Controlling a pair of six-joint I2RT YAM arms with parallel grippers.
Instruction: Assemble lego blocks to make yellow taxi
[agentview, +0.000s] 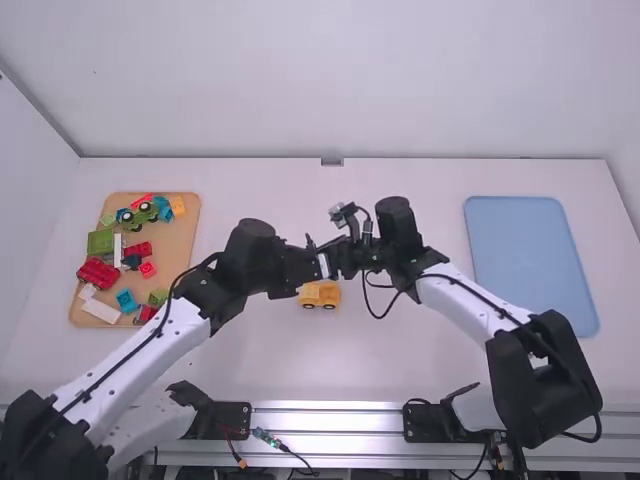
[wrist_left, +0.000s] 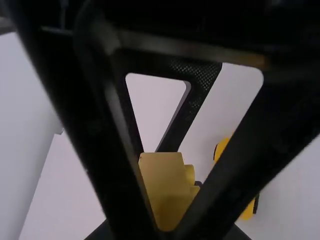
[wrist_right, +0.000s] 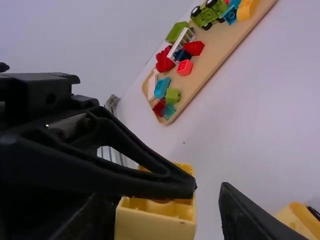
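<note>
My left gripper and right gripper meet above the middle of the table. In the right wrist view a yellow block is pinched by the left gripper, while my right gripper stands open around it, with a gap on one side. The same block in the left wrist view sits among the right gripper's black struts, which largely cover my left gripper. Below the grippers, a yellow car-shaped piece with dark wheels rests on the table, partly visible as the car in the right wrist view.
At the left, a wooden tray holds several red, green, blue and white blocks and a green vehicle. A blue tray lies at the right. Both forearms reach in over the table's near half.
</note>
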